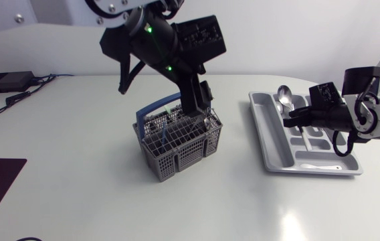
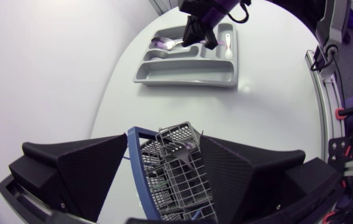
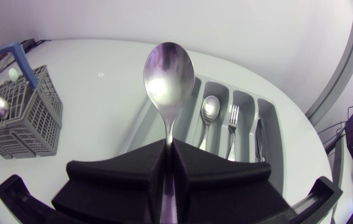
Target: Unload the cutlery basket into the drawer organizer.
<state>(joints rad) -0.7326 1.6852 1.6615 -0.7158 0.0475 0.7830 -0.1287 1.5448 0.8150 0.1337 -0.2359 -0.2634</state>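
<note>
Head view: your left pincer [image 1: 202, 115] is hanging over the basket [image 1: 176, 150] at mid-desk [image 1: 76, 147]. Your right pincer [image 1: 292, 117] is holding a spoon [image 1: 283, 94] above the organizer [image 1: 273, 137].

Left wrist view: the left pincer's fingers are standing wide apart and gripping nothing, with the basket's rim lying between them.

Right wrist view: the right pincer is clamping the spoon's handle, with the bowl pointing ahead over the organizer. A second spoon [image 3: 210, 109] and a fork [image 3: 233, 121] are lying in neighbouring compartments. The basket is standing well apart from the organizer.
</note>
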